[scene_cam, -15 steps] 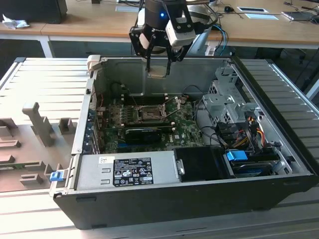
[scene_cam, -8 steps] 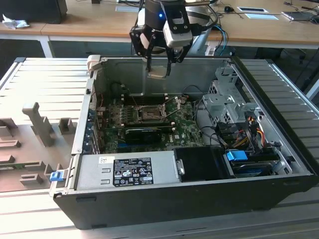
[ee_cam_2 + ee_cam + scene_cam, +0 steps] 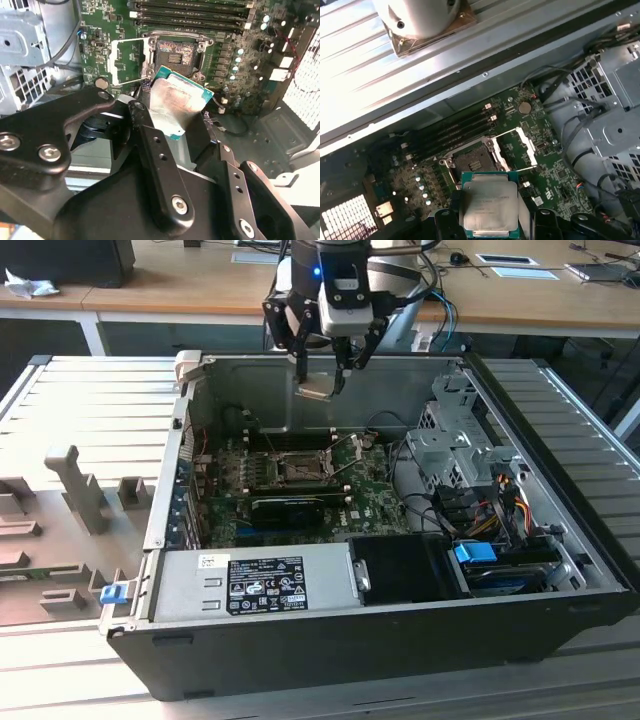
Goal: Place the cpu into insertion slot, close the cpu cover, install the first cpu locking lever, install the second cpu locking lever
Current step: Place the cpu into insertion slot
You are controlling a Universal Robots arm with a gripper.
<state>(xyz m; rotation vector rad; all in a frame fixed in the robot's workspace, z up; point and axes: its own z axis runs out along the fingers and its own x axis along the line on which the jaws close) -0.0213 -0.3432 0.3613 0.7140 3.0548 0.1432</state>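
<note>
The open computer case lies on its side with the green board flat on its floor. The insertion slot sits near the middle of that board.

The single arm's gripper hangs well above the insertion slot, back toward the case's rear wall. It pinches the cpu by two opposite edges, with one finger on each side. The chip's metal face is toward the wrist cameras.

The insertion slot is bare, with its dark contact field exposed and nothing seated in it. The cpu cover is swung open and lies just beside the insertion slot, hinged along one edge of it.

My reading is that the insertion slot lies below the gripper and a little toward the case's open front, so the chip is well apart from it. The cpu is slightly oblong, so it has a long axis. In the first wrist view its edges look turned somewhat against those of the insertion slot.

There is one cpu, one insertion slot, one cpu cover and one gripper. I cannot count the locking levers with confidence.
</note>
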